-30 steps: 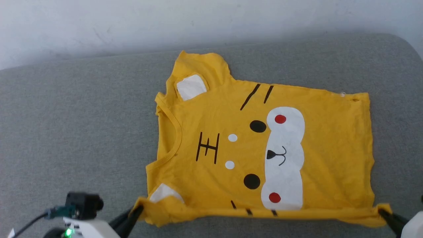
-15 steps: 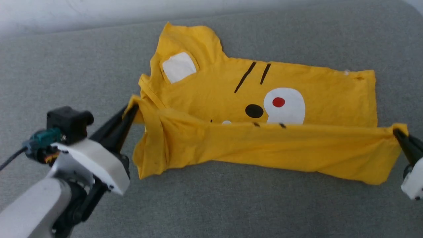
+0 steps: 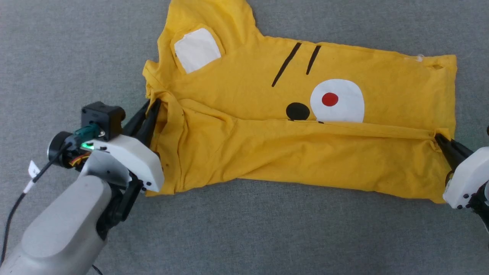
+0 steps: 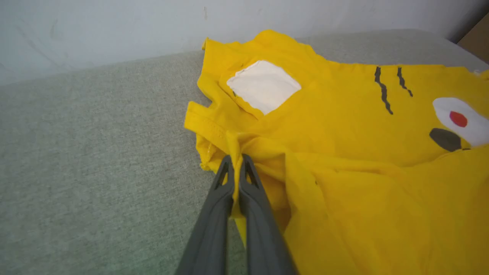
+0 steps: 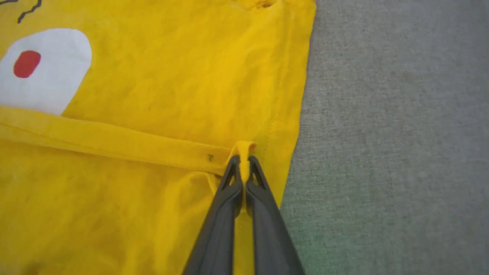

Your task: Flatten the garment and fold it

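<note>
The yellow garment (image 3: 298,152) lies on a grey cushion, its near long edge carried over the middle of the printed face. One white patch with a red dot (image 3: 336,101), a black spot and two black stripes still show. My left gripper (image 3: 154,105) is shut on the folded edge at the collar end, and the cloth pinched between its fingers (image 4: 244,183) shows in the left wrist view. My right gripper (image 3: 438,137) is shut on the same edge at the hem end, pinching a small loop of the garment (image 5: 244,147).
The grey fabric cushion (image 3: 267,229) extends on all sides of the shirt. A pale wall (image 4: 114,26) rises behind its far edge. A black cable with a white tag (image 3: 32,172) hangs off my left wrist.
Both grippers carried the near edge of the shirt away from me, over the print, covering most of the face. The head camera tilted down and closer, so the wall left its view.
</note>
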`<state>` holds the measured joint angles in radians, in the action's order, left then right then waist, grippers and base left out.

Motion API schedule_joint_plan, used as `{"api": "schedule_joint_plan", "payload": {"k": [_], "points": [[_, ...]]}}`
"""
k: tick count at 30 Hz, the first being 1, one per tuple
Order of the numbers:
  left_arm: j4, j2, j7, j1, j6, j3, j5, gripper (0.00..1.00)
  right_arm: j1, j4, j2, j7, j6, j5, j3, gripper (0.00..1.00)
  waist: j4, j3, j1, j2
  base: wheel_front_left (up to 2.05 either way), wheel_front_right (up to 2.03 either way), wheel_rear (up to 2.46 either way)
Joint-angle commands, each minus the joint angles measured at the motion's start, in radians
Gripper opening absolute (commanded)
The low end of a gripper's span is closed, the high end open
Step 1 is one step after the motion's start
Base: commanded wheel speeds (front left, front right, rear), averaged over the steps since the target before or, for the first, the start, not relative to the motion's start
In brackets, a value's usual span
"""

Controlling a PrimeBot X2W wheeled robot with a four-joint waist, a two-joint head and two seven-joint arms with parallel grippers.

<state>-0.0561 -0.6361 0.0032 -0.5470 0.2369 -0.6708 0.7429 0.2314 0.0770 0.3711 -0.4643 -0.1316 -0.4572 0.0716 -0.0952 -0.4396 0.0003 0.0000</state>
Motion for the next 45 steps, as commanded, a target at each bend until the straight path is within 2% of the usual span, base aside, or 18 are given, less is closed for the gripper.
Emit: {"api": "schedule_joint_plan", "payload": {"k": [1, 6, 7, 8, 9, 10, 12, 14, 16, 23, 28, 33, 38, 40, 45], "points": [[-0.028, 0.011, 0.008, -0.019, -0.008, -0.010, -0.005, 0.00, 0.016, 0.009, -0.001, 0.009, 0.001, 0.000, -0.004, 0.00, 0.001, -0.008, -0.0003, 0.0000, 0.00, 0.00, 0.00], [-0.132, 0.043, 0.043, -0.034, -0.012, -0.044, -0.008, 0.00, 0.017, 0.040, 0.001, 0.022, 0.001, -0.012, -0.015, 0.02, 0.005, -0.009, -0.0003, 0.0000, 0.00, 0.00, 0.00], [-0.148, 0.050, 0.045, -0.035, -0.008, -0.044, -0.006, 0.03, 0.017, 0.044, 0.001, 0.024, 0.001, -0.014, -0.017, 0.11, 0.005, -0.008, -0.0003, 0.0000, 0.00, 0.00, 0.00], [-0.163, 0.057, 0.048, -0.035, -0.004, -0.045, -0.003, 0.11, 0.017, 0.047, 0.002, 0.026, 0.001, -0.017, -0.017, 0.20, 0.006, -0.008, -0.0003, 0.0000, 0.00, 0.00, 0.00], [-0.177, 0.062, 0.051, -0.037, -0.005, -0.050, -0.003, 0.19, 0.018, 0.048, 0.001, 0.031, 0.001, -0.019, -0.016, 0.50, 0.007, -0.007, -0.0003, 0.0000, 0.00, 0.00, 0.00], [-0.188, 0.069, 0.049, -0.039, -0.006, -0.051, -0.002, 0.28, 0.018, 0.051, -0.001, 0.037, 0.001, -0.020, -0.011, 1.00, 0.007, -0.006, -0.0003, 0.0000, 0.00, 0.00, 0.00], [-0.205, 0.082, 0.042, -0.043, -0.007, -0.049, 0.004, 0.42, 0.019, 0.056, -0.004, 0.043, 0.001, -0.020, -0.008, 1.00, 0.009, -0.002, -0.0003, 0.0000, 0.00, 0.00, 0.00], [-0.208, 0.092, 0.025, -0.046, -0.010, -0.042, 0.011, 0.49, 0.019, 0.055, -0.006, 0.047, 0.001, -0.021, -0.007, 1.00, 0.012, 0.008, -0.0003, 0.0000, 0.00, 0.00, 0.00], [-0.205, 0.097, 0.005, -0.044, -0.010, -0.031, 0.018, 0.99, 0.015, 0.049, -0.007, 0.052, 0.001, -0.024, -0.003, 1.00, 0.015, 0.023, -0.0003, 0.0000, 0.00, 0.00, 0.00], [-0.144, 0.095, -0.087, 0.025, 0.015, 0.021, 0.052, 1.00, -0.040, -0.025, -0.043, 0.057, 0.001, -0.026, 0.054, 1.00, 0.024, 0.113, -0.0003, 0.0000, 0.00, 0.00, 0.00], [-0.042, 0.070, -0.190, 0.139, 0.078, 0.074, 0.058, 1.00, -0.114, -0.110, -0.096, 0.080, 0.001, 0.020, 0.120, 1.00, 0.028, 0.180, -0.0003, 0.0000, 0.00, 0.00, 0.00], [0.092, 0.057, -0.254, 0.297, 0.142, 0.127, 0.027, 1.00, -0.208, -0.202, -0.189, 0.130, 0.001, 0.107, 0.194, 1.00, 0.033, 0.225, -0.0003, 0.0000, 0.00, 0.00, 0.00], [0.187, 0.082, -0.264, 0.462, 0.187, 0.171, -0.018, 1.00, -0.307, -0.268, -0.289, 0.186, 0.001, 0.171, 0.254, 1.00, 0.040, 0.257, -0.0003, 0.0000, 0.00, 0.00, 0.00], [0.208, 0.109, -0.264, 0.518, 0.198, 0.189, -0.034, 1.00, -0.343, -0.277, -0.307, 0.204, 0.001, 0.186, 0.269, 1.00, 0.042, 0.268, -0.0003, 0.0000, 0.00, 0.00, 0.00], [0.210, 0.159, -0.265, 0.605, 0.194, 0.211, -0.066, 1.00, -0.391, -0.264, -0.320, 0.234, 0.001, 0.196, 0.278, 1.00, 0.045, 0.290, -0.0003, 0.0000, 0.00, 0.00, 0.00]]}}
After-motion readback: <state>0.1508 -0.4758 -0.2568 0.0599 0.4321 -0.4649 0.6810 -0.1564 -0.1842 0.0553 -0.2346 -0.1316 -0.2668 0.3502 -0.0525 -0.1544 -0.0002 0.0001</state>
